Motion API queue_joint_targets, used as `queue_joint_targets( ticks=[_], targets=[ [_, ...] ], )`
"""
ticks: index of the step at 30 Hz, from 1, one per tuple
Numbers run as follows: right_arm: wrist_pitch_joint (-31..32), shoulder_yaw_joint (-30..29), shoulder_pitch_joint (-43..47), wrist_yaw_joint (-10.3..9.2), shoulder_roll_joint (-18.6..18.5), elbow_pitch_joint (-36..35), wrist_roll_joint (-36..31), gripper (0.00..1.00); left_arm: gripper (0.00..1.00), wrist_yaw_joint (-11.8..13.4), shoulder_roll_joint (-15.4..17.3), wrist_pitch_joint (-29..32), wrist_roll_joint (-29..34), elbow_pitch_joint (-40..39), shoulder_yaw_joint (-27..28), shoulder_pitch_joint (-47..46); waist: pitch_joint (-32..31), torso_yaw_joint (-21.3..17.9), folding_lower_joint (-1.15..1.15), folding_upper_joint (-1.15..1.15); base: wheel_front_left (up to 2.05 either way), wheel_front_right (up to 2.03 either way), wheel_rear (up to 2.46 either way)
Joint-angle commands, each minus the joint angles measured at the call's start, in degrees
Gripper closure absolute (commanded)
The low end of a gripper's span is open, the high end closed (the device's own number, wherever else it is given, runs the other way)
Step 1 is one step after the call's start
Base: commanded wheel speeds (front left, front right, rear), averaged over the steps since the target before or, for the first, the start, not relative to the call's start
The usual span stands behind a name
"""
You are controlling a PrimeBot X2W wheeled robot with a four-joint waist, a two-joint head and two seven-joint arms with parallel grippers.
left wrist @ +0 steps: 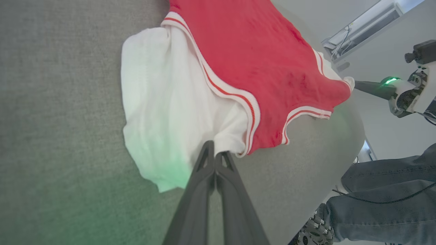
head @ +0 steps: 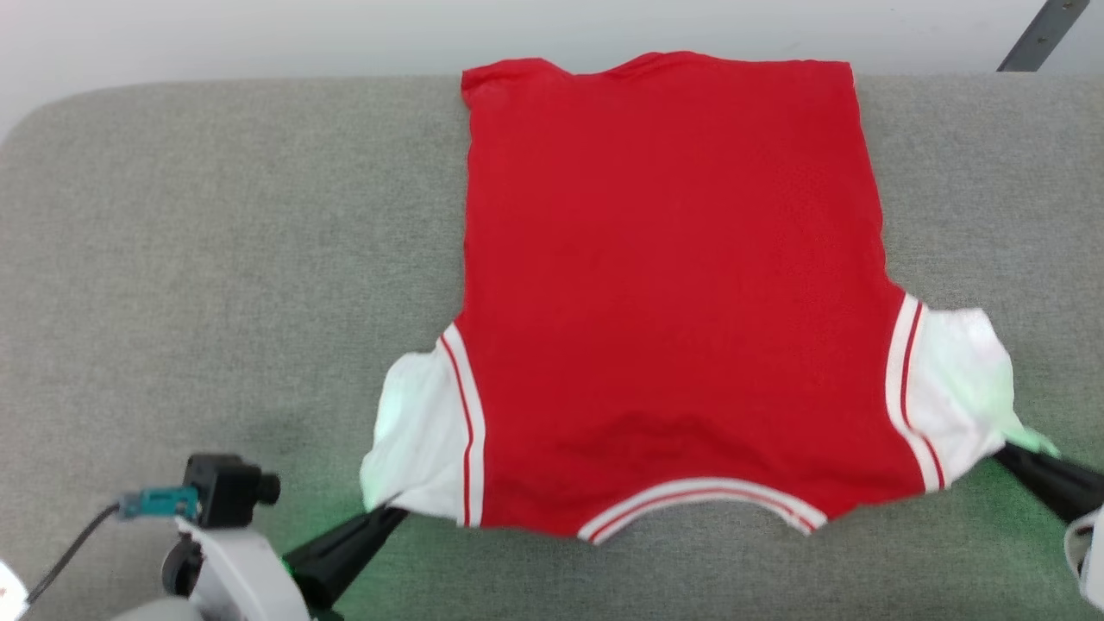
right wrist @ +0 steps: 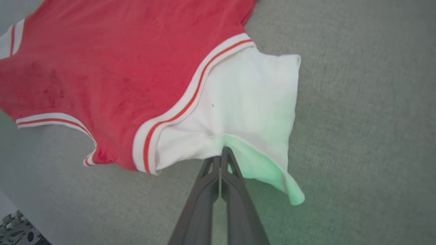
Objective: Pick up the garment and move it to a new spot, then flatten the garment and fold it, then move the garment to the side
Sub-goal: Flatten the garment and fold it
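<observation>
Garment (head: pixel 673 285): red shirt, spread plain side up at centre-right of the grey tabletop (head: pixel 216 259). The neckline (head: pixel 699 504) faces the robot and the hem (head: pixel 655 62) reaches the far edge. The body lies largely flat, while both white sleeves are rumpled at their near edges.

Handling, as judged: thin, soft knit, light and limp. It will drape and crease when lifted and drag on the rough cover instead of sliding. Not fragile. The best holds are the paired corners, meaning sleeve seams or shoulders, which keep the cloth taut between the two arms.

Left claw (head: pixel 388 513): fingers pressed together, pinching the near edge of the left sleeve (head: pixel 414 440). The left wrist view confirms cloth at the tips.

Right claw (head: pixel 1005 453): likewise closed, nipping the near edge of the right sleeve (head: pixel 957 388), whose loose flap hangs beside the fingers.

Surroundings: open cover lies to the left. A person's leg (left wrist: pixel 385 197) stands off the near edge, well apart from the shirt. No object lies on the cover near the shirt. The far hem at the edge may slip over if pushed away.
</observation>
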Motion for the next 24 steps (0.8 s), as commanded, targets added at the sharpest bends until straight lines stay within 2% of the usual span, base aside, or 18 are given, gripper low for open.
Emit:
queue_joint_targets(
  ticks=[1, 5, 8, 15, 20, 24],
  targets=[
    [1.01, -1.45, 2.64, -0.08, -0.49, -1.20, -0.40, 1.00, 1.00, 0.10, 0.75, -0.18, 0.59, -0.59, -0.28, 1.60, 0.03, 0.02, 0.00, 0.00, 0.00, 0.00, 0.00],
    [3.88, -5.69, 9.37, -0.08, -0.93, -4.49, -1.42, 1.00, 1.00, 0.12, 2.10, -0.14, 0.75, -1.42, 0.84, 4.05, 0.30, 0.48, 0.00, 0.00, 0.00, 0.00, 0.00],
    [6.06, -9.01, 13.57, -0.08, 0.03, -6.76, -2.82, 1.00, 1.00, 0.59, 1.56, -0.14, 1.95, -1.14, 1.43, 5.09, 0.66, 0.77, 0.00, 0.00, 0.00, 0.00, 0.00],
    [11.56, -15.31, 17.71, -0.08, 6.20, -8.90, -10.23, 1.00, 1.00, 0.34, -2.76, 0.04, 3.29, 2.86, 1.30, 5.27, 1.60, 0.92, 0.00, 0.00, 0.00, 0.00, 0.00],
    [15.24, -16.59, 17.46, -0.08, 11.09, -7.71, -14.27, 1.00, 1.00, 0.08, -6.64, -0.05, 3.39, 6.43, 2.28, 4.40, 2.18, 1.07, 0.00, 0.00, 0.00, 0.00, 0.00],
    [16.41, -16.16, 17.04, -0.08, 13.55, -5.67, -17.42, 1.00, 1.00, 0.16, -8.81, -0.08, 5.53, 9.98, 2.56, 4.30, 2.29, 1.42, 0.00, 0.00, 0.00, 0.00, 0.00]
  ],
)
